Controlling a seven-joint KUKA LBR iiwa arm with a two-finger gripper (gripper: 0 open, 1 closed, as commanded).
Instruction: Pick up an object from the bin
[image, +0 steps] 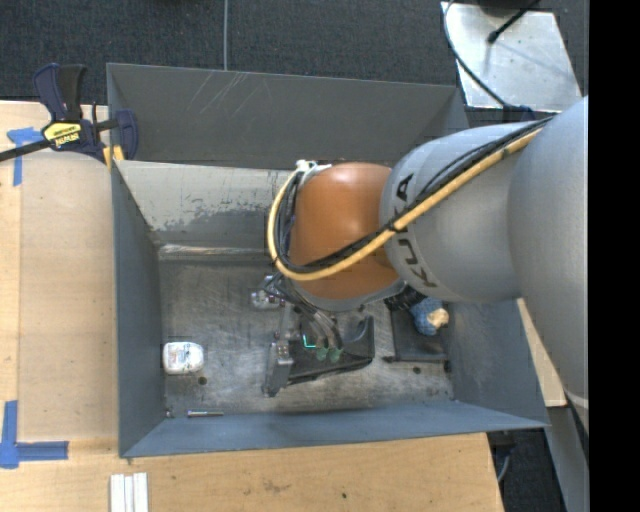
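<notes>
Down near the middle of the bin (135, 300) floor, the gripper (300, 350) hangs below the orange cover (335, 230), right over a flat black piece (345, 362) lying toward the front wall. Whether the gripper is wide or narrow I cannot tell. A small white packet (183, 356) lies well apart at the left, and a blue and yellow thing (431, 319) sits at the right.

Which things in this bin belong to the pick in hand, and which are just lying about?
In the job: gripper, low over the floor's middle; black flat angular piece beneath it; grey metal bin.
Lying about: small white crumpled lump, left floor; small blue-and-tan thing, right floor.
</notes>
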